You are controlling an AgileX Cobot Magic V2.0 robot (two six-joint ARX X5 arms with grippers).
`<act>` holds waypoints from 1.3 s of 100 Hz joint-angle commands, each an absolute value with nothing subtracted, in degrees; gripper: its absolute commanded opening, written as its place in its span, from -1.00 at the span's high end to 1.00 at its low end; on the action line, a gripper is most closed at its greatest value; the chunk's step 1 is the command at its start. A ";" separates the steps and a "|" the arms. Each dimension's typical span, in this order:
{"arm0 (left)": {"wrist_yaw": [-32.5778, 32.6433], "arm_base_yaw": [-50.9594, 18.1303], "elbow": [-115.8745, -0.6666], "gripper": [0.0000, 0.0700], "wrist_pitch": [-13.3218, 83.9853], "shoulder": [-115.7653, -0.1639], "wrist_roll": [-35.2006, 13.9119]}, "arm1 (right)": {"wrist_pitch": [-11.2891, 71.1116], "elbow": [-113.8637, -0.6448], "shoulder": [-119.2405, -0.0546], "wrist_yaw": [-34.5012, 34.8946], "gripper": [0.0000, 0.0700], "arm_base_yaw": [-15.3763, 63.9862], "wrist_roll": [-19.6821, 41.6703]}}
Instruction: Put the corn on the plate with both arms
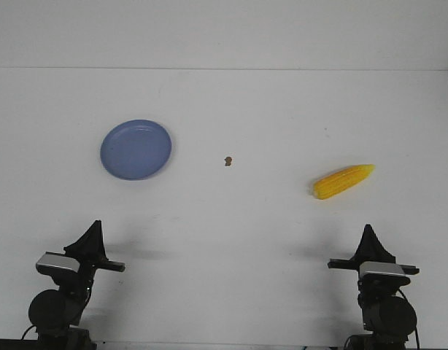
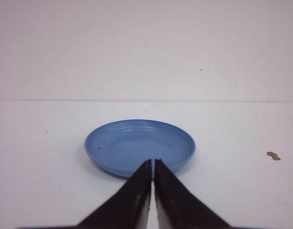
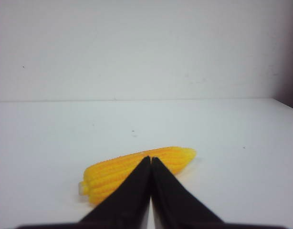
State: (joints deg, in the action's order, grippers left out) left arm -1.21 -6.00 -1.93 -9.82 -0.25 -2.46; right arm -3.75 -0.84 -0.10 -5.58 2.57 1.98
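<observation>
The yellow corn (image 1: 344, 181) lies on the white table at the right, its pointed tip toward the far right. It also shows in the right wrist view (image 3: 137, 172), beyond my shut right gripper (image 3: 151, 159). The blue plate (image 1: 136, 149) sits at the left and is empty. It shows in the left wrist view (image 2: 140, 146) just beyond my shut left gripper (image 2: 152, 161). In the front view the left gripper (image 1: 93, 227) and right gripper (image 1: 368, 232) rest near the table's front edge, both empty and apart from the objects.
A small brown speck (image 1: 228, 161) lies on the table between plate and corn; it also shows in the left wrist view (image 2: 273, 155). The white table (image 1: 224, 219) meets a white back wall. A dark edge (image 3: 292, 52) stands at the far right.
</observation>
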 commanded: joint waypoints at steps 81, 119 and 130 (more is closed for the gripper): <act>-0.97 -5.96 -3.22 0.96 -9.37 -0.25 -9.96 | -11.55 -0.80 -0.08 -5.19 1.00 2.63 5.15; -0.99 -5.96 -23.31 0.96 5.43 -11.75 -15.73 | 7.38 -19.31 -4.25 -4.56 1.00 2.66 6.87; -0.97 -5.96 -31.42 0.96 12.53 -19.38 -15.66 | 16.23 -27.81 -9.85 -4.56 1.00 2.66 7.68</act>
State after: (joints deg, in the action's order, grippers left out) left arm -1.21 -6.00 -26.76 9.74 -15.57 -15.20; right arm 12.21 -23.40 -7.03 -4.51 2.59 6.37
